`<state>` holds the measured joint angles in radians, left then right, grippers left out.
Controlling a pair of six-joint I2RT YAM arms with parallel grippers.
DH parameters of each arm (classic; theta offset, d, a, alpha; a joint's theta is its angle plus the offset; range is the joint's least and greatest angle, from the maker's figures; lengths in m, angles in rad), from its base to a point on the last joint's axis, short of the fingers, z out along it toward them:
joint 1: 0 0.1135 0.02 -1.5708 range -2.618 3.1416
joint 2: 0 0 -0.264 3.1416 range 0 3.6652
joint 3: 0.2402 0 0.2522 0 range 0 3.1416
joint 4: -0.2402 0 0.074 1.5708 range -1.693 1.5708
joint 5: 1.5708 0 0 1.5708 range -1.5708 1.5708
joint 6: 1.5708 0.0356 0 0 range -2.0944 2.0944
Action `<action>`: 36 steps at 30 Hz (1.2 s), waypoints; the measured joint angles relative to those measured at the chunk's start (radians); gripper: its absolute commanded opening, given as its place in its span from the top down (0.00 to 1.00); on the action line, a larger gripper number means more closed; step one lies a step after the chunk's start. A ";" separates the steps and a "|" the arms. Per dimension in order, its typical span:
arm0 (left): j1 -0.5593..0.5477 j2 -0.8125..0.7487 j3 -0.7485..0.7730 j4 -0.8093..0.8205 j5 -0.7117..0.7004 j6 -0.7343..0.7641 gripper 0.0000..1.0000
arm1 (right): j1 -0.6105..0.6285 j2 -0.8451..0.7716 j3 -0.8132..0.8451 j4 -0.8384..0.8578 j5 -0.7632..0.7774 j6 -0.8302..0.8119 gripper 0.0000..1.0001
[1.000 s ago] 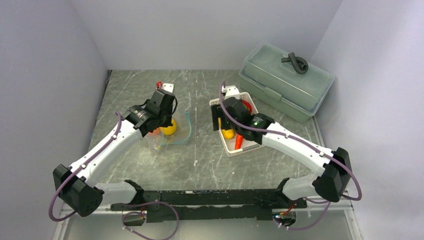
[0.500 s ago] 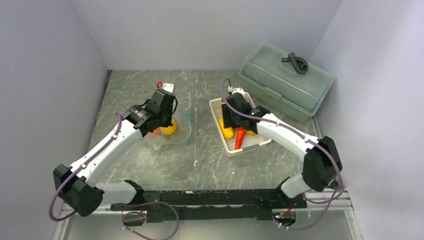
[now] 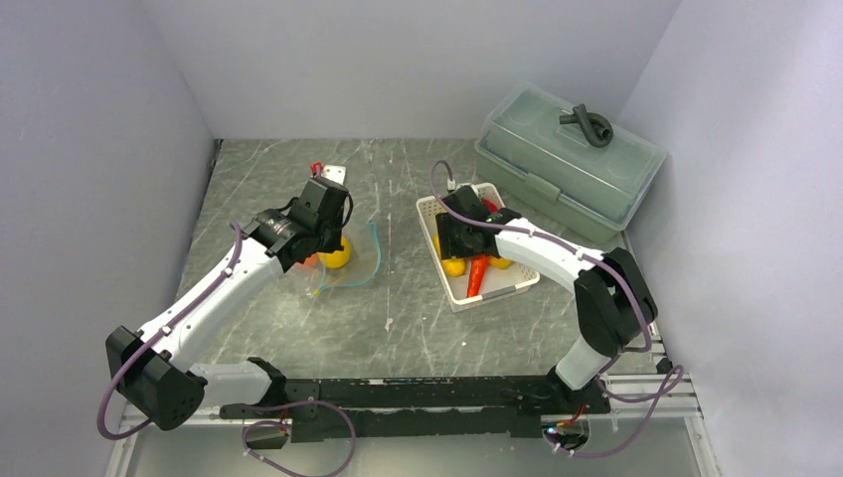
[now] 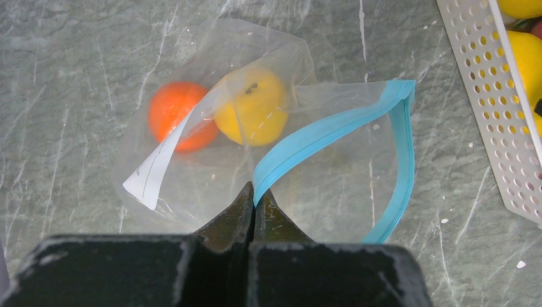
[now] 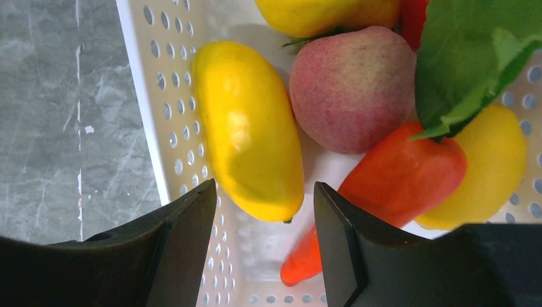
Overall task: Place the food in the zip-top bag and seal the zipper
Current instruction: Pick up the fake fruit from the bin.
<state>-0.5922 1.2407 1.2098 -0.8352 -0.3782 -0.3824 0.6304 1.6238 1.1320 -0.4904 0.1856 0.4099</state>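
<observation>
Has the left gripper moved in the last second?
No. The left gripper stays shut on the zipper, in the same place against the box in the top view.

Left jaws sit at the zip-top bag point(image 3: 350, 266); right jaws over the basket point(image 3: 497, 288).

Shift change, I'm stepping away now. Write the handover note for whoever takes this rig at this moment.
Left gripper: shut on the zipper, with the mouth of the zip-top bag gaping open.
Right gripper: open over the white basket, fingers either side of a long yellow fruit, not closed on it.
Done: an orange and a yellow apple lie in the bag.
Left: the long yellow fruit, peach, carrot and the other pieces in the basket go into the bag; then seal the zipper.
</observation>
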 measured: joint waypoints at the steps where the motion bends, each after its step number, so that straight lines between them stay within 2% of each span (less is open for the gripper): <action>1: 0.000 0.000 0.000 0.000 0.000 0.000 1.00 | -0.001 0.006 0.000 0.004 -0.005 0.000 0.39; 13: 0.000 0.000 0.000 0.000 0.000 0.000 1.00 | -0.020 0.103 0.000 0.055 -0.050 -0.007 0.30; 17: 0.000 0.000 0.000 0.000 0.000 0.000 1.00 | -0.027 0.126 0.002 0.066 -0.061 -0.010 0.31; 29: 0.000 0.002 0.000 0.000 0.000 0.000 1.00 | -0.028 0.142 0.002 0.071 -0.061 -0.011 0.61; 32: 0.000 0.003 0.000 0.000 0.000 0.000 1.00 | -0.028 0.134 0.002 0.064 -0.059 -0.011 0.65; 36: 0.000 0.006 0.000 0.000 0.000 0.000 1.00 | -0.027 0.078 0.002 0.039 -0.051 -0.011 0.66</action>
<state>-0.5922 1.2469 1.2098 -0.8352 -0.3782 -0.3824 0.6029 1.7016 1.1339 -0.4515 0.1341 0.3988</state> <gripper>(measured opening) 0.012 0.614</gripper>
